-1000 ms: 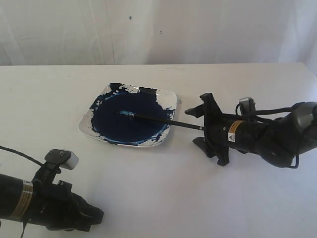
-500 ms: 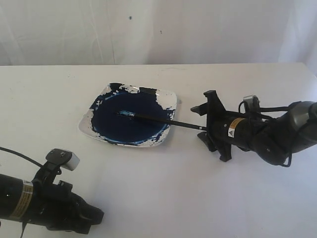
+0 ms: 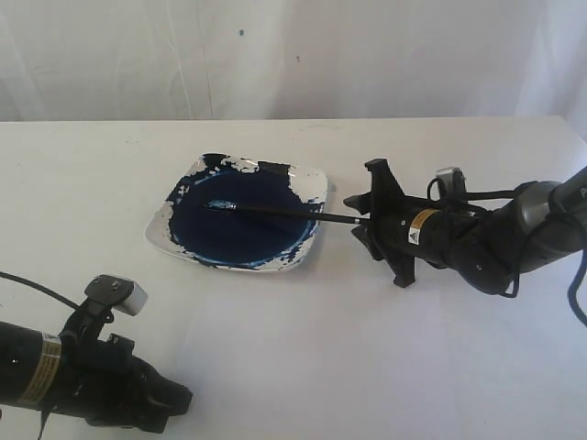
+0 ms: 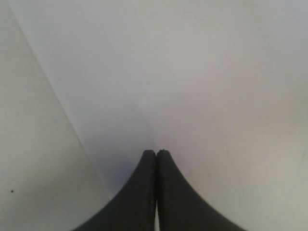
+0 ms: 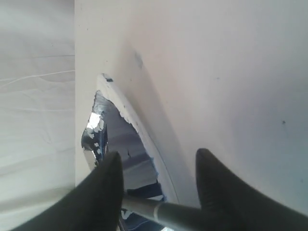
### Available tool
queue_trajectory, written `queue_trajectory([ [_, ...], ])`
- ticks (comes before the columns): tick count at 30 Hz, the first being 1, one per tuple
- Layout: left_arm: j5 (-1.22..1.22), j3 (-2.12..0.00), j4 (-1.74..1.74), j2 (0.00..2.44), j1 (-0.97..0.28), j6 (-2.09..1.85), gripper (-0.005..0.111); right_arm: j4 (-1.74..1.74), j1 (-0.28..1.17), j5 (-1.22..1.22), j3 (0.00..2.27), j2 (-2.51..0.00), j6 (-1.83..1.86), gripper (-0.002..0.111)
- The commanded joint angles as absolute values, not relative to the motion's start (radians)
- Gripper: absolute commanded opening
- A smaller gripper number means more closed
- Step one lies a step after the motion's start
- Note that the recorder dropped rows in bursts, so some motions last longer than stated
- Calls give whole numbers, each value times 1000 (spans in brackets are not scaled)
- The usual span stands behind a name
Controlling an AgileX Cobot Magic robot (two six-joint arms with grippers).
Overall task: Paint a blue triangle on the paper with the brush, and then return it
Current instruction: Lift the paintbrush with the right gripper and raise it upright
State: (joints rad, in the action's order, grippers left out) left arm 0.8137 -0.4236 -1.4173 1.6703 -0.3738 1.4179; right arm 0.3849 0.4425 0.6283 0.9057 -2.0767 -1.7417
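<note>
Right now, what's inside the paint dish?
Blue paint covers most of the paint dish, with white patches near the rim. The brush tip lies in it; the handle runs over the rim toward the right gripper. The dish floor beneath the paint is hidden.

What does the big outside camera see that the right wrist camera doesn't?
Only the exterior view shows the left arm and the brush tip lying in the whole blue paint dish. Only the right wrist view shows, close up, the pale band on the handle between the spread fingers. Both show the right gripper, brush and paint dish.
</note>
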Motion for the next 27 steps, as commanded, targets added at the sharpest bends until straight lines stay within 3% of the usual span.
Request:
queue_trajectory([
  [1, 784, -420, -1429, 1670, -382, 1410, 0, 377, 447, 602, 908, -2087, -1730, 38],
  [12, 784, -420, -1429, 1670, -382, 1410, 0, 371, 447, 587, 908, -2087, -1730, 16],
  [27, 784, -420, -1429, 1670, -382, 1410, 0, 276, 447, 676, 910, -2087, -1671, 6],
])
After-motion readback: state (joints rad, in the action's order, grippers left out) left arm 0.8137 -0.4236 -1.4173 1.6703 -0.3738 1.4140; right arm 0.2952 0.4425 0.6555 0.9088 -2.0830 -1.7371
